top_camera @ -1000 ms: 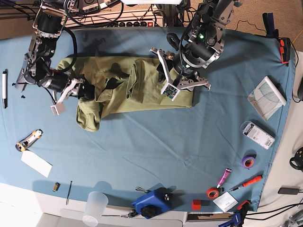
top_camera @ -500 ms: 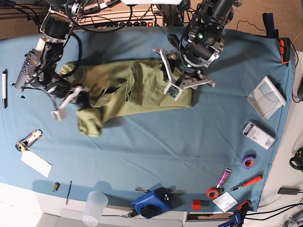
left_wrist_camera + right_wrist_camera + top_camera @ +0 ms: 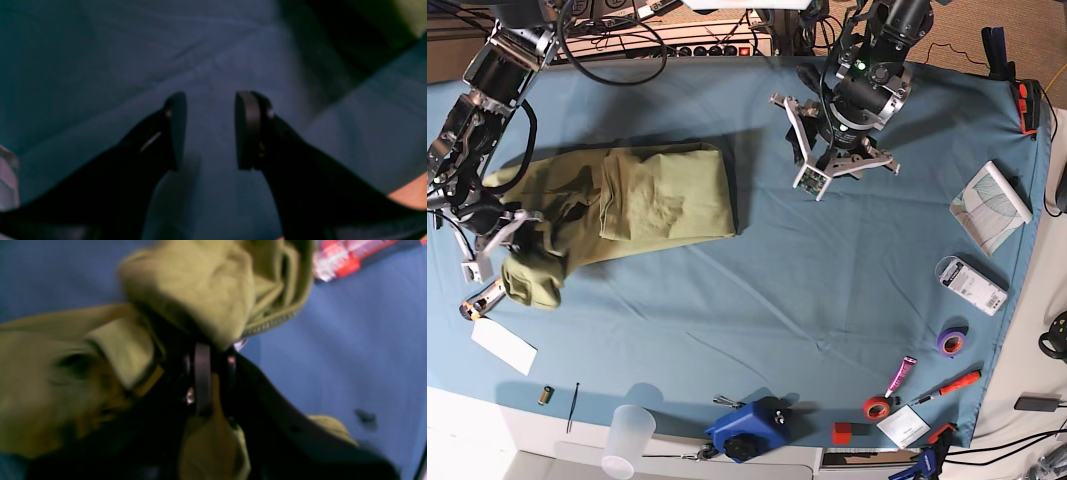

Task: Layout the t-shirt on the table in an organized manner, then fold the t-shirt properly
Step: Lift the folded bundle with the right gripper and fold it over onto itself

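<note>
The right gripper [image 3: 206, 380] has its fingers clamped on the olive t-shirt [image 3: 662, 195] (bunched); the left gripper [image 3: 210, 130] hangs with fingers apart over the teal worktop [image 3: 827, 290], empty.

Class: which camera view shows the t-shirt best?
The base view: the whole crumpled t-shirt lies on the table. The right wrist view shows only blurred folds at the claw; the left wrist view catches one dark corner.

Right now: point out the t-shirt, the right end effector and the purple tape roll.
t-shirt [image 3: 667, 195], base view, flat folded middle of the body.
right end effector [image 3: 213, 373], right wrist view, between fingertips shut on cloth.
purple tape roll [image 3: 951, 341], base view, ring's rim.
</note>
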Robot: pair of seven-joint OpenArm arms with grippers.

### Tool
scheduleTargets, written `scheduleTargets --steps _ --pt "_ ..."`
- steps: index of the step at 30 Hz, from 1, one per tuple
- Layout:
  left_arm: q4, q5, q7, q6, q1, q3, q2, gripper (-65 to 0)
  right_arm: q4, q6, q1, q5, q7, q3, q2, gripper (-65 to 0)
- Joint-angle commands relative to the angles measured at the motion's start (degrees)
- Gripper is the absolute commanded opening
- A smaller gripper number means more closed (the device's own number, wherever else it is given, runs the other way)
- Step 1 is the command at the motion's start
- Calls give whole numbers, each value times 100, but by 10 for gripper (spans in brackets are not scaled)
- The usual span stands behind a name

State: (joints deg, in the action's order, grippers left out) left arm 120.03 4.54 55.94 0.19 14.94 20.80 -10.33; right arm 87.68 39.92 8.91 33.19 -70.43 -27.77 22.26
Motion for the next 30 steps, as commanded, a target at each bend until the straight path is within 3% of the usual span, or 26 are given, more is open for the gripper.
scheduleTargets --steps 1,8,15,18,20,23,30 --pt "96 94 -116 9 -33 2 4 -425 304 8 37 195 57 127 120 -650" --pt "94 273 -160 240 103 -227 -4 -425 1943 -549 -678 164 -33 1209 116 -650" --pt "94 142 -164 240 188 -446 -33 -425 3185 -634 -1169 -138 -44 1899 -306 -650" --pt "94 122 -181 240 190 -446 -31 -425 3021 -651 -1178 -748 26 2411 -542 -650" --pt "94 122 -181 238 190 -444 -31 -425 2846 -844 -1178 -1353 315 2782 -634 -650" --pt "94 125 -179 238 190 -446 -33 -425 2656 -1156 -1176 -1941 758 3351 -640 -650" --pt "94 125 -199 238 188 -446 -33 -425 2653 -1759 -1174 -3071 778 4763 -638 -650"
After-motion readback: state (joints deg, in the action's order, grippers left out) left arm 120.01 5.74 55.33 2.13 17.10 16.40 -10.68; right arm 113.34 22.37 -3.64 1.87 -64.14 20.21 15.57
